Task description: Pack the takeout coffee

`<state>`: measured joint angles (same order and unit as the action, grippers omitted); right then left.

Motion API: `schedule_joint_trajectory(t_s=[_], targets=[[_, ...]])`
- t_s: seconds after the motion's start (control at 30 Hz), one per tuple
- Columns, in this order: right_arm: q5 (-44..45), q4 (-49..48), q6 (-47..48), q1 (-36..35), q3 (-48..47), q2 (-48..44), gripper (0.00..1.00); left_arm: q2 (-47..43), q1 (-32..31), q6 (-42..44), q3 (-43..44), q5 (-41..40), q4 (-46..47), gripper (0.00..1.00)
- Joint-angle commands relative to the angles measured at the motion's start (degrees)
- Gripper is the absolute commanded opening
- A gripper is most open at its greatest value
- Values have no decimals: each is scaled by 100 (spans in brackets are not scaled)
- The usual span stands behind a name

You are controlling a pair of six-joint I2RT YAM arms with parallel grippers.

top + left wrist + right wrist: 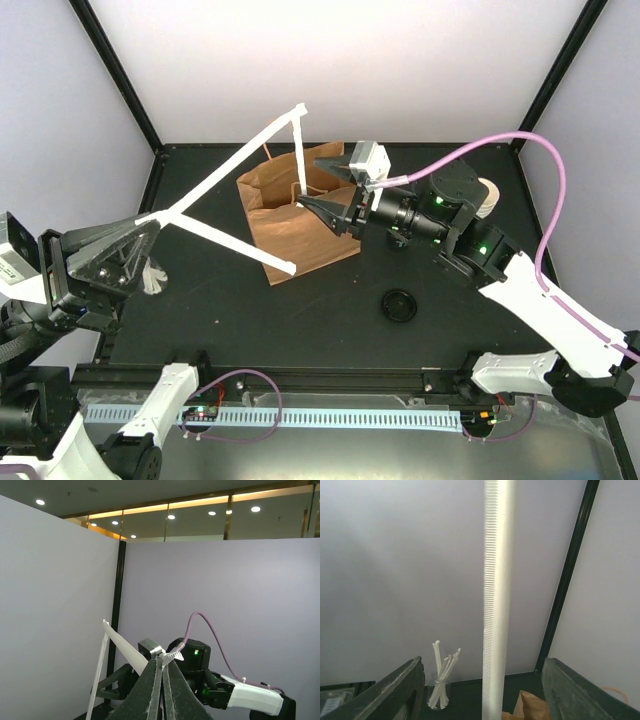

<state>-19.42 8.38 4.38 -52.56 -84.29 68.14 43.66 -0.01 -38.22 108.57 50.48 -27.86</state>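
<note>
The takeout coffee cup shows partly hidden behind my right arm in the top view. A brown paper bag stands open at the table's middle back; its edge also shows in the right wrist view. My left gripper is shut on long white paper-wrapped straws. One reaches up over the bag, another runs to the bag's front. A white straw hangs upright from the first one's far tip into the bag mouth. My right gripper is open, with that upright straw between its jaws.
A glass jar of wrapped straws stands by the left wall. A black lid lies on the table right of the bag. A cream-coloured cup shape shows behind the right arm. Black frame posts stand at the back corners.
</note>
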Motion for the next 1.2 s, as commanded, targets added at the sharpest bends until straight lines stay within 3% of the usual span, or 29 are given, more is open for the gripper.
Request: schedule_joint_trajectory(t_s=[0.0, 0.17, 0.3, 0.53, 0.73, 1.17], targets=[[215, -25, -2, -27, -236, 119, 63, -68, 13, -149, -1, 131, 240, 2], [260, -52, -29, -27, -281, 189, 54, -81, 17, -202, -4, 156, 304, 2], [228, -48, -56, -27, -316, 194, 29, -77, 17, -221, 6, 167, 332, 2], [199, -58, -48, -27, -29, -84, 8, -81, 17, -120, -26, 79, 248, 1], [369, -9, -191, -27, 668, -578, 6, -132, 15, 21, -143, -38, 272, 2], [951, 640, -873, -27, 3060, -2617, 5, -224, 12, 290, -840, -261, 393, 2]])
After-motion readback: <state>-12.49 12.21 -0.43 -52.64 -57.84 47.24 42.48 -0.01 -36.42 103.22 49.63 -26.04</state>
